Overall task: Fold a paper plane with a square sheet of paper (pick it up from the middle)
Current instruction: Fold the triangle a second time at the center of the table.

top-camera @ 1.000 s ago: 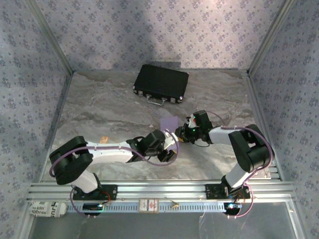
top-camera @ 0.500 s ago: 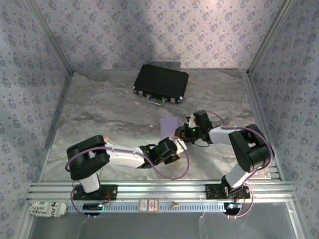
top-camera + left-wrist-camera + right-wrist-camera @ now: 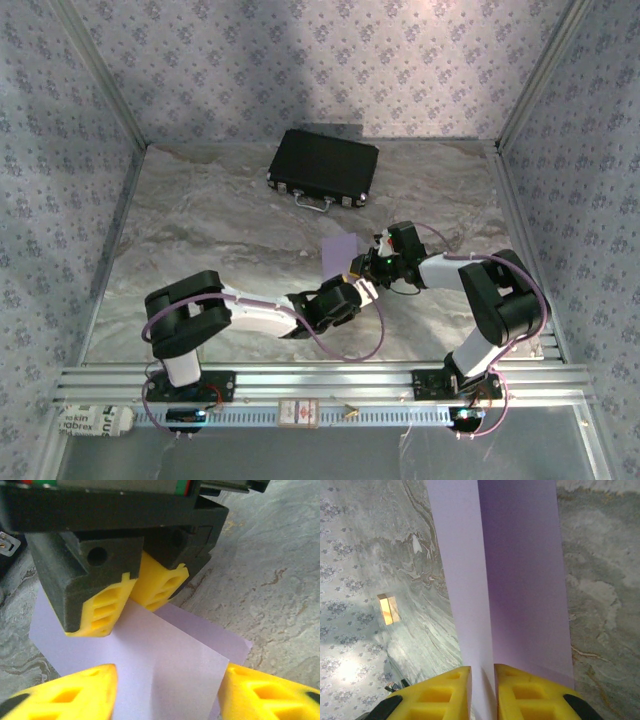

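The square sheet of paper (image 3: 340,248) is pale lilac and bent along a centre crease (image 3: 485,580), its two flaps standing off the table. My right gripper (image 3: 364,265) is slightly open around the crease at the sheet's near end (image 3: 482,692). In the left wrist view the right gripper's yellow fingers (image 3: 102,612) straddle the sheet (image 3: 165,650) from above. My left gripper (image 3: 354,287) sits just below and left of the right one. Its jaws (image 3: 167,692) are open, one finger on each side of the folded sheet's free end.
A black case (image 3: 323,167) with a handle lies at the back of the marble-patterned table (image 3: 200,220). A small orange-tan block (image 3: 387,609) lies on the table left of the sheet. Patterned walls close in the back and both sides.
The left arm has reached rightward and brought its gripper up to the sheet under the right gripper, its jaws narrowing. The right gripper and sheet have held still.
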{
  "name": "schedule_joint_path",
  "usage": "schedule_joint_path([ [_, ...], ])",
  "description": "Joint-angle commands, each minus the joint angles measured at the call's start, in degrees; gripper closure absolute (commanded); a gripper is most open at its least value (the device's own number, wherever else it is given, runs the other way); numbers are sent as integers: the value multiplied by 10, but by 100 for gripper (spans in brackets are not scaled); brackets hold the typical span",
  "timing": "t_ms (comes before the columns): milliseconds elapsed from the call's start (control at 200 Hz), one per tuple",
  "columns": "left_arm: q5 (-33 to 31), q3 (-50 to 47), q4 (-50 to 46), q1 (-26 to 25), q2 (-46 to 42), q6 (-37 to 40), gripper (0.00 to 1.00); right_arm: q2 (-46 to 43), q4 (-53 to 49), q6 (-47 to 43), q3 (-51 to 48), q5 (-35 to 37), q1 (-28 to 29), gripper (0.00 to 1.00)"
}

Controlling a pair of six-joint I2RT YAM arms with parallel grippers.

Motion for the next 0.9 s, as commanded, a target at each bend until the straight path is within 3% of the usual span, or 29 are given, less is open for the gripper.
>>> schedule_joint_path([
  [0,-7,14,11,-5,2,8,54,4,-2,0,9,-7,-3,80],
  [410,4,12,11,-4,-9,17,73,2,-4,1,7,-3,-5,80],
  [690,46,5,0,-1,-34,-12,95,-8,-7,3,1,7,-8,79],
  [895,122,-9,-7,23,-67,-79,95,-53,-32,-1,-21,41,-24,72],
])
